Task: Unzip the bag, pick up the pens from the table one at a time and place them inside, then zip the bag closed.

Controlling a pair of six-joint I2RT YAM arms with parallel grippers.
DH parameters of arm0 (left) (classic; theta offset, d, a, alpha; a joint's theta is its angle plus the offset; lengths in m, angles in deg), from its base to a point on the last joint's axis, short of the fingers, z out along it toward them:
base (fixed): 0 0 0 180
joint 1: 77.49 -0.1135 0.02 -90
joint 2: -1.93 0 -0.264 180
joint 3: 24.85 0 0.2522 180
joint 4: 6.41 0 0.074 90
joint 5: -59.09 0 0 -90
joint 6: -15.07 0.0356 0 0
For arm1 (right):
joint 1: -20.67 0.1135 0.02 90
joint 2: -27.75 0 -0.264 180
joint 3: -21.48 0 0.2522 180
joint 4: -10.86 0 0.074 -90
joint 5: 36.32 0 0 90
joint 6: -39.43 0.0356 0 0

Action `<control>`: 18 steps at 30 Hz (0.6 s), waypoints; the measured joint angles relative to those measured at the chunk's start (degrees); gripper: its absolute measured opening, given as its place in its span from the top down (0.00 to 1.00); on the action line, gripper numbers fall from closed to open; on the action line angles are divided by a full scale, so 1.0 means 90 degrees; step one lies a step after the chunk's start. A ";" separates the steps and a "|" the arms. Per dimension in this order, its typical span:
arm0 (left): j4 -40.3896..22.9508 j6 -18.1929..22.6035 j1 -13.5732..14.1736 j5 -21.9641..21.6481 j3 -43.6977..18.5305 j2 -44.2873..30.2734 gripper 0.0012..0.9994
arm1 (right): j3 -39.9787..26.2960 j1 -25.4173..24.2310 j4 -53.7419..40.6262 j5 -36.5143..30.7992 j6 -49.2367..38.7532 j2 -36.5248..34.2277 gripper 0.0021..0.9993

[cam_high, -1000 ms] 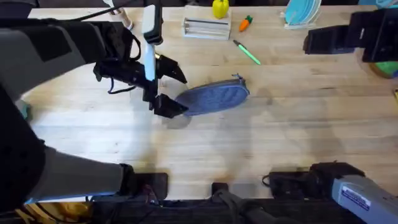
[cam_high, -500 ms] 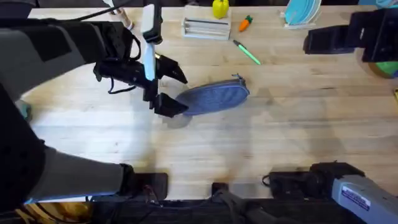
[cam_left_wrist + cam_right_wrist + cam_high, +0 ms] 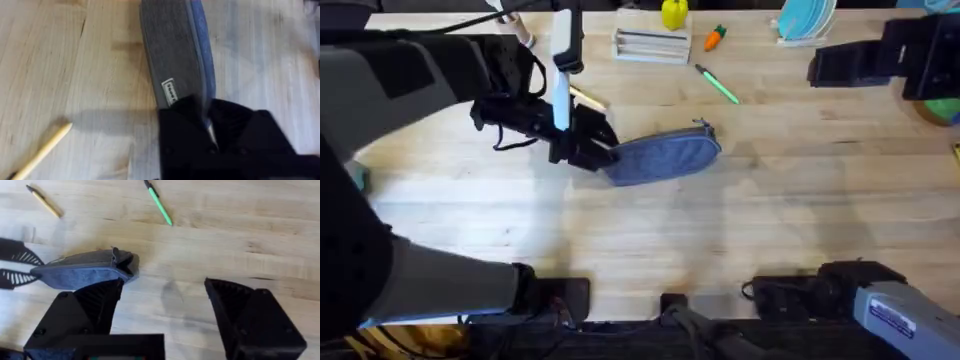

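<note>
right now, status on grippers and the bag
Left gripper shut on the bag at its end. Right gripper open, well away from the bag. Green pen and yellow pen on the table. Nothing blocking.

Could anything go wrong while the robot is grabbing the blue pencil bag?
Maybe. The left gripper pinches just one end of the bag, so the bag could slide or swing on the table when pulled. The yellow pen lies close behind that gripper and might get bumped away.
</note>
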 joint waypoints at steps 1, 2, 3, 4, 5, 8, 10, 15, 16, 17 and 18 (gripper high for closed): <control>0.0002 0.0010 0.0001 -0.0014 0.0002 0.0000 0.90 | 0.0000 0.0000 -0.0002 0.0000 0.0000 0.0002 0.00; 0.0022 0.0020 0.0002 -0.0027 0.0002 -0.0001 0.94 | 0.0000 0.0000 0.0000 0.0000 0.0000 0.0002 0.00; 0.0022 0.0018 0.0007 -0.0044 0.0002 -0.0002 0.96 | 0.0000 0.0000 -0.0001 0.0000 -0.0001 0.0002 0.00; 0.0022 0.0017 0.0007 -0.0044 0.0002 -0.0002 0.96 | 0.0000 0.0000 0.0000 0.0000 0.0000 0.0002 0.00; 0.0024 0.0019 0.0007 -0.0044 0.0002 -0.0002 0.96 | 0.0000 0.0000 -0.0006 0.0019 0.0003 0.0002 0.00; 0.0022 0.0017 0.0007 -0.0044 0.0002 -0.0002 0.96 | 0.0000 0.0000 -0.0015 0.0240 0.0126 0.0002 0.00; 0.0017 0.0018 0.0007 -0.0044 0.0002 -0.0002 0.96 | 0.0000 0.0000 -0.0016 0.0487 0.0210 0.0002 0.00; 0.0015 0.0019 0.0007 -0.0041 0.0002 -0.0002 0.96 | -0.0005 0.0001 -0.0004 0.1122 0.0326 -0.0035 0.00; 0.0015 0.0019 0.0007 -0.0041 0.0002 -0.0002 0.96 | -0.0011 0.0013 0.0002 0.1238 0.0338 -0.0088 0.00; 0.0015 0.0019 0.0007 -0.0041 0.0002 -0.0002 0.96 | -0.0017 0.0038 0.0024 0.1360 0.0340 -0.0175 0.00; 0.0015 0.0019 0.0007 -0.0041 0.0002 -0.0002 0.96 | -0.0022 0.0069 0.0037 0.1436 0.0338 -0.0260 0.00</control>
